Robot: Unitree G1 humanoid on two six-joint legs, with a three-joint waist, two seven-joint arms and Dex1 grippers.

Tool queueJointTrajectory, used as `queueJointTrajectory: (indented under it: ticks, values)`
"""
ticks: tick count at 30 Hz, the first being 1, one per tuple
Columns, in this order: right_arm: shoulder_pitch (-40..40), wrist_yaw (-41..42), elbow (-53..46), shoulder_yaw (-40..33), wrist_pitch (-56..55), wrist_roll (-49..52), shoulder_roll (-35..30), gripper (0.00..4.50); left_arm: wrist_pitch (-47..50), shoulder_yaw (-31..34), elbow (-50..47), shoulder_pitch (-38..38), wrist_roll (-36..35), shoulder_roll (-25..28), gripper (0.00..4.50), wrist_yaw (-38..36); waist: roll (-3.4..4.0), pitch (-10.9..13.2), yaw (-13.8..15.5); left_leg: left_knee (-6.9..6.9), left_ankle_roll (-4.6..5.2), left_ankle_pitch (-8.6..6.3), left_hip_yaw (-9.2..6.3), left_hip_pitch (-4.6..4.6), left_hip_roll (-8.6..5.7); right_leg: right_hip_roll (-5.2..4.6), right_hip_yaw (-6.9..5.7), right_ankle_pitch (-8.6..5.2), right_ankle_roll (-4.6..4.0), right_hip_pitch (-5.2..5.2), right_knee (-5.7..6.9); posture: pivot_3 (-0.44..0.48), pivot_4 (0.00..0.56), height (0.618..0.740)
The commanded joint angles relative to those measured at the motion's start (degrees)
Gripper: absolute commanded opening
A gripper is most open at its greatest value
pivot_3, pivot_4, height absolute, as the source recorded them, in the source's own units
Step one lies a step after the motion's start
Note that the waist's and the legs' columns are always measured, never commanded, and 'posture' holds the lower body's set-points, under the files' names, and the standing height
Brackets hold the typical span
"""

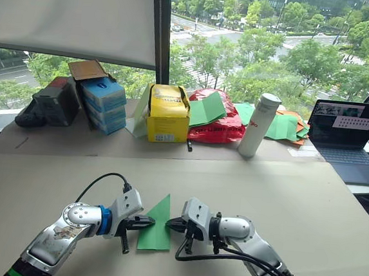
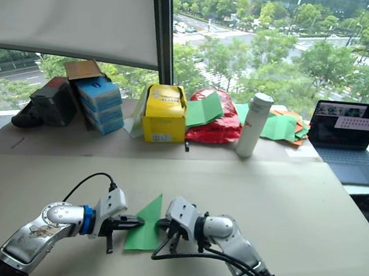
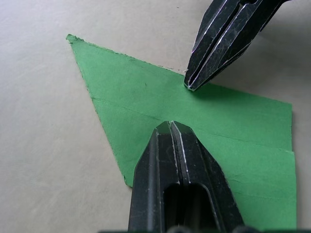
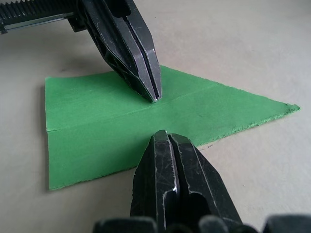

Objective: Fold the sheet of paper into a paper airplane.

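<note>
While the paper airplane (image 1: 156, 227) lies flat on the bench (image 1: 263, 203) between my arms, point far, long axis near-far, left gripper (image 1: 151, 222) and right gripper (image 1: 169, 224), both clenched empty, press its middle crease and right edge, equally near.

Both arms low, forearms angled inward. Left gripper (image 1: 152, 223) and right gripper (image 1: 170, 223) point tip to tip, close together, each with fingers pressed together.
</note>
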Motion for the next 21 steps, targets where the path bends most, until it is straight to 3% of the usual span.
queueJointTrajectory:
  ticks: [1, 21]
  values:
    - [2.5, 3.4, -1.2, 3.2, 1.5, 0.4, -1.7, 0.00, 1.5, -1.3, 1.3, 1.1, 0.9, 0.8, 0.02, -0.1, 0.00, 0.0, 0.0, 0.00, 0.00, 0.00, 0.00, 0.01, 0.00, 0.00, 0.00, 0.00, 0.00, 0.01, 0.00, 0.000, 0.150, 0.740]
    - [5.6, 7.2, -8.4, 7.1, 5.8, 0.5, -5.2, 0.00, 1.6, -1.7, 1.2, 1.3, 0.9, 1.0, 0.02, -0.7, -0.01, 0.0, 0.1, -0.01, 0.01, 0.00, 0.00, 0.08, 0.00, 0.00, -0.02, -0.01, 0.01, 0.06, -0.01, 0.000, 0.150, 0.740]
